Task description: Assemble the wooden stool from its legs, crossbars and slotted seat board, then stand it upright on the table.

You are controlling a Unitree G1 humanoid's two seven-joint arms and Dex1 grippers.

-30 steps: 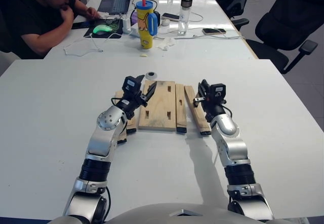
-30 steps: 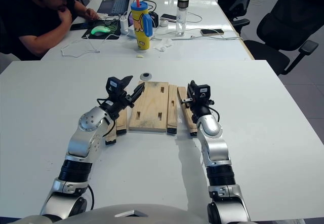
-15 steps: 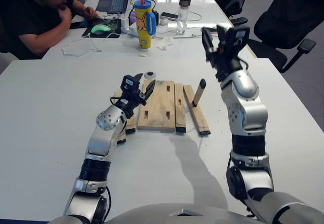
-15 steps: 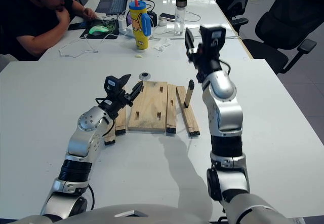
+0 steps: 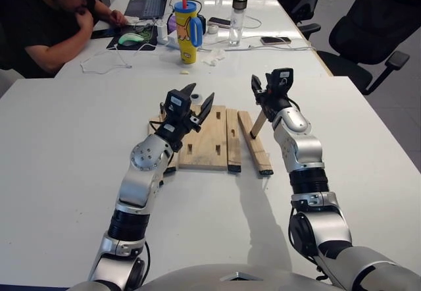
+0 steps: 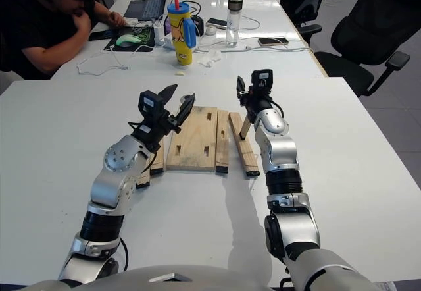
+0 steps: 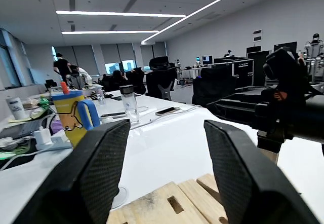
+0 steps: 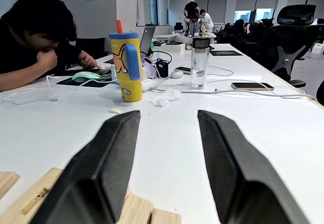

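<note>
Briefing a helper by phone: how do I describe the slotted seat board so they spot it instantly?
On the large white table, find the row of pale wooden pieces. The flat wooden seat board is the widest, with rectangular slots.

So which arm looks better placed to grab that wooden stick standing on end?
Right, I'd say. Its open gripper sits close by the top of the tilted leg. The left gripper, also open, hangs over the seat board's far-left corner, farther from that leg.
</note>
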